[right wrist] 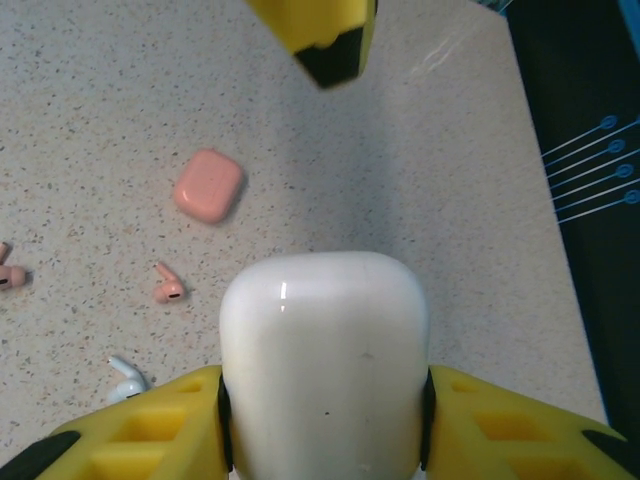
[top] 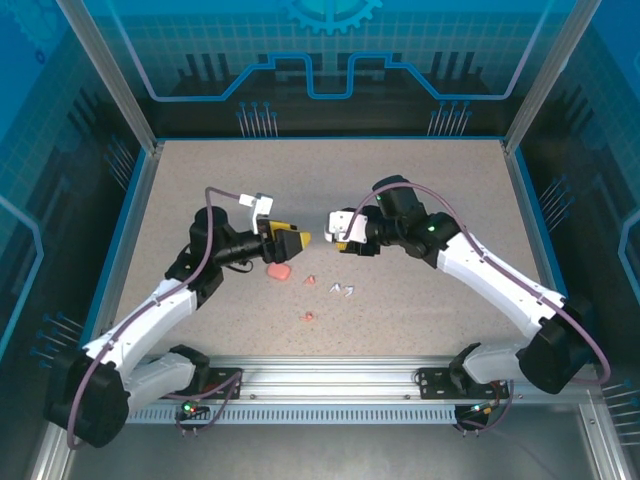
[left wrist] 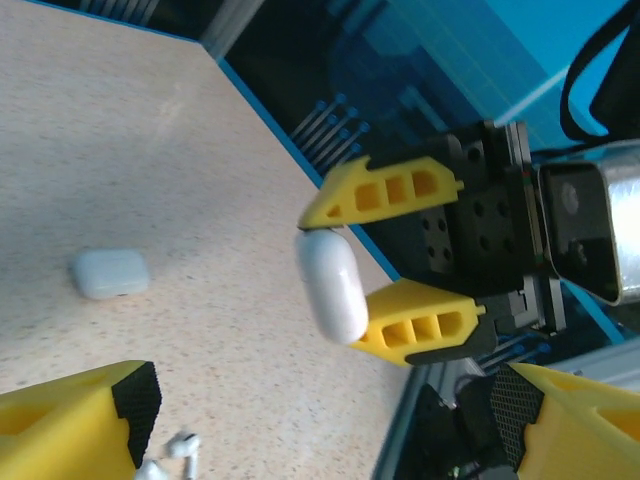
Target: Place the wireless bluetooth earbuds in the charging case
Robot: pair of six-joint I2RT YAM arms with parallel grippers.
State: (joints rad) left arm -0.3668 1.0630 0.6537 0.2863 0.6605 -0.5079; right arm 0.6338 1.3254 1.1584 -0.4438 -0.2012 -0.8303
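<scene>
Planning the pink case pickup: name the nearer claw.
Left. The left claw sits just beyond the pink case; the right claw, holding a white case, is farther right.

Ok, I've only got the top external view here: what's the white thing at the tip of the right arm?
Observer: A white charging case, lid shut, clamped between the jaws of the right gripper.
Operator: And the left gripper, holding anything?
Observer: No. Its wrist view shows the jaws wide apart with nothing between them.
Operator: Any case on the table besides the pink case?
Observer: Yes, the left wrist view shows a second pale case lying flat on the table; it looks closed.
</scene>
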